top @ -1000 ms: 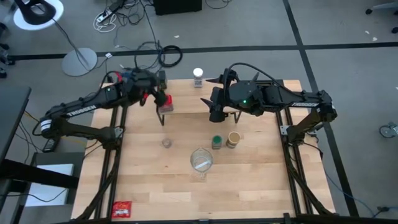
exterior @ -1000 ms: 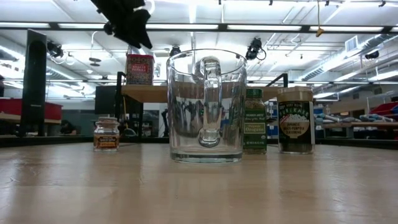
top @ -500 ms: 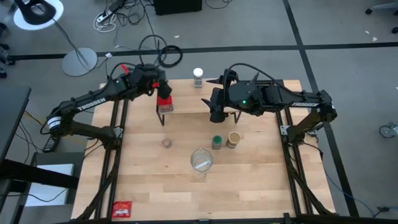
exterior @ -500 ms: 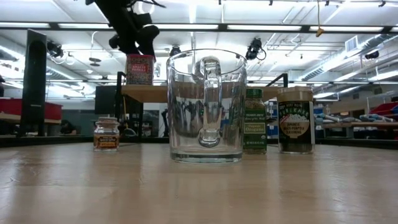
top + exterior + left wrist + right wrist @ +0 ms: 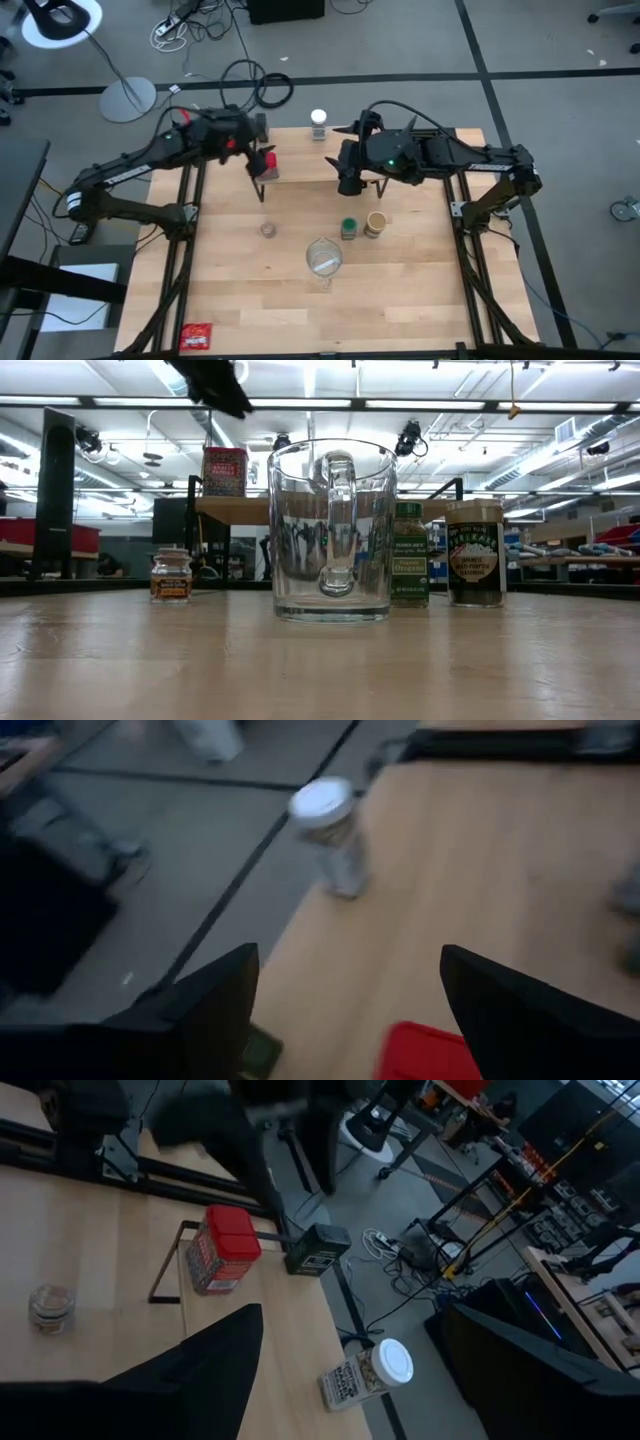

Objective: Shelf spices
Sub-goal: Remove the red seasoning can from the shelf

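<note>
We see the red tin [image 5: 266,165] standing on the shelf [image 5: 300,167]; the left gripper [image 5: 249,153], fingers wide and empty, hangs just beside the tin.

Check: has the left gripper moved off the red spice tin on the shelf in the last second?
Yes. The left gripper, open, was over the red spice tin half a second ago; it now sits slightly to the tin's left. The tin stayed on the shelf.

Labels on red tin [image 5: 224,471] and jars too small to read
</note>
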Tool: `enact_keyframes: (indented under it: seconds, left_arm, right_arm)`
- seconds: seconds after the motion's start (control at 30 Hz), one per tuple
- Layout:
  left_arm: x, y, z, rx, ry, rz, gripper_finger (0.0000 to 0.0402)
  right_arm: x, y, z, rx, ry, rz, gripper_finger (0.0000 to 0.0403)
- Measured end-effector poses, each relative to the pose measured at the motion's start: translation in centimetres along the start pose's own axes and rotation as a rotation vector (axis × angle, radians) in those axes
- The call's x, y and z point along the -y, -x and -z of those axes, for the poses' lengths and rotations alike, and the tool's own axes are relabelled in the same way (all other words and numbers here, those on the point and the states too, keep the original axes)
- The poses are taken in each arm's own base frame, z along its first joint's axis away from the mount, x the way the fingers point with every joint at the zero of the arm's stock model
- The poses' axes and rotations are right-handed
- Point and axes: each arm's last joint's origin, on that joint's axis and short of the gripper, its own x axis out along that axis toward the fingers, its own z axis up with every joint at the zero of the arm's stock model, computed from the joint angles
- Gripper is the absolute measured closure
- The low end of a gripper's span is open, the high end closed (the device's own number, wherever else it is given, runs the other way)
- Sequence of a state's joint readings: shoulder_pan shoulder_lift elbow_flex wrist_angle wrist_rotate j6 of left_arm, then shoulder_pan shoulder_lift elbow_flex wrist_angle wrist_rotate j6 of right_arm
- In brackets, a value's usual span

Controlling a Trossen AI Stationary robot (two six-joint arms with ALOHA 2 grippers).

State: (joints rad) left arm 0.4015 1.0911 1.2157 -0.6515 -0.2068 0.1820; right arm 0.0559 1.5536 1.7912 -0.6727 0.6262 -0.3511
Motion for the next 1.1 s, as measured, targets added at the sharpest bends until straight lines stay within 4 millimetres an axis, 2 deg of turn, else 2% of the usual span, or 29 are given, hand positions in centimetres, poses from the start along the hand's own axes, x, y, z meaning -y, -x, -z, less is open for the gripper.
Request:
enact_keyframes:
  seconds: [0.07, 0.2, 0.37, 0.7, 0.9, 1.0, 1.1]
  left_arm:
    - [0.1, 1.1, 0.4, -0.041, -0.039, 0.09, 0.0085]
    - [0.3, 1.2, 1.5, -0.165, -0.107, 0.143, 0.0085]
    - [0.8, -0.1, 2.4, -0.279, -0.149, 0.179, 0.0085]
    - [1.4, -2.4, 3.4, -0.349, -0.168, 0.17, 0.0084]
    - [2.0, -4.5, 4.3, -0.436, -0.182, 0.177, 0.0088]
    - [2.2, -5.4, 4.5, -0.461, -0.186, 0.181, 0.0104]
    - [2.3, -5.8, 4.5, -0.461, -0.187, 0.183, 0.0142]
  right_arm:
    - [0.0, 0.0, 0.0, -0.004, -0.002, -0.001, 0.0094]
    - [0.1, -0.1, 0.1, -0.008, -0.006, -0.004, 0.0096]
    - [0.2, -0.2, 0.2, 0.001, -0.02, -0.031, 0.0097]
    - [0.0, -0.1, 0.2, -0.008, -0.028, -0.044, 0.0099]
    - [0.0, -0.1, 0.3, -0.009, -0.027, -0.045, 0.0106]
    - [0.0, -0.1, 0.3, -0.009, -0.032, -0.046, 0.0109]
    - [0.0, -0.1, 0.3, -0.009, -0.033, -0.046, 0.0113]
